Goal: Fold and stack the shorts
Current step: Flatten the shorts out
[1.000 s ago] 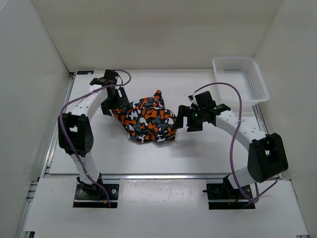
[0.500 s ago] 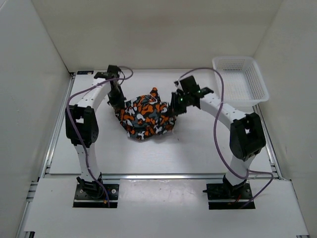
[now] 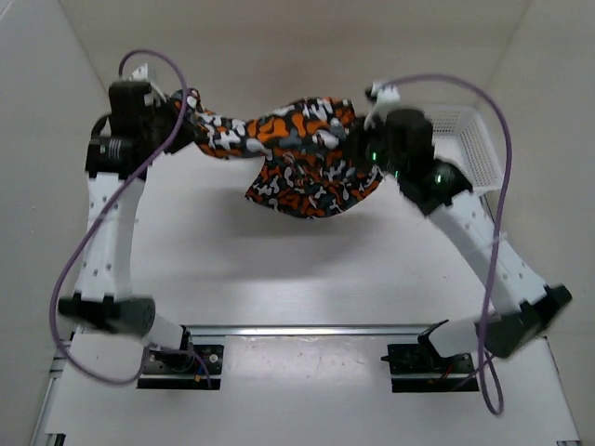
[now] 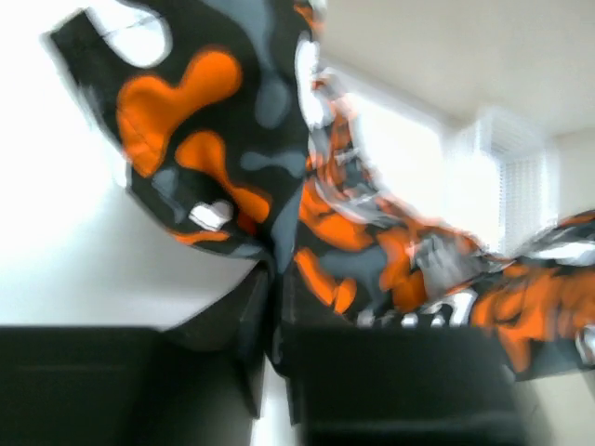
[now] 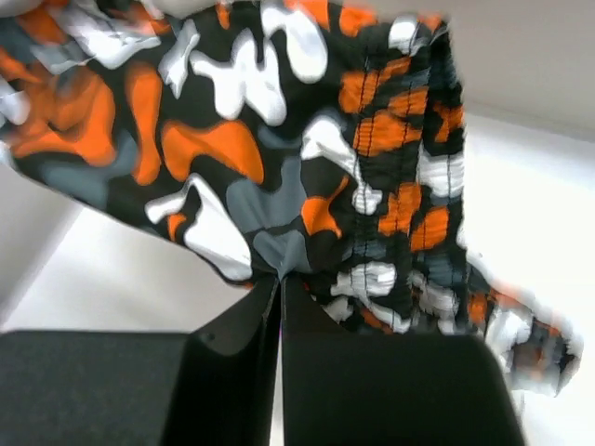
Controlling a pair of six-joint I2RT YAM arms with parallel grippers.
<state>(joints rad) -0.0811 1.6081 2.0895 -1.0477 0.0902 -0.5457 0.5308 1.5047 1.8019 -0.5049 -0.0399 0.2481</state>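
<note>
At the near edge of the table [image 3: 232, 251], both arms are standing on their bases and reaching upward and toward the far side. The left arm [image 3: 107, 232] is rising almost straight, its upper link leaning slightly inward. The right arm [image 3: 474, 242] is slanting from its base toward the centre. The left gripper [image 3: 186, 125] is pointing to the right, its fingers pressed together and pinching an edge of the shorts [image 3: 307, 172]; the left wrist view is showing the left gripper [image 4: 276, 288] clamped on a fold of the shorts [image 4: 232, 139]. The right gripper [image 3: 358, 139] is facing left, and its wrist view is showing the right gripper [image 5: 279, 288] likewise clamped on the shorts [image 5: 232, 139] beside the gathered waistband. The shorts are hanging stretched between the two grippers, clear of the table, with the middle sagging below them. The white mesh basket [image 3: 476, 149] is sitting at the far right, partly hidden by the right arm.
</note>
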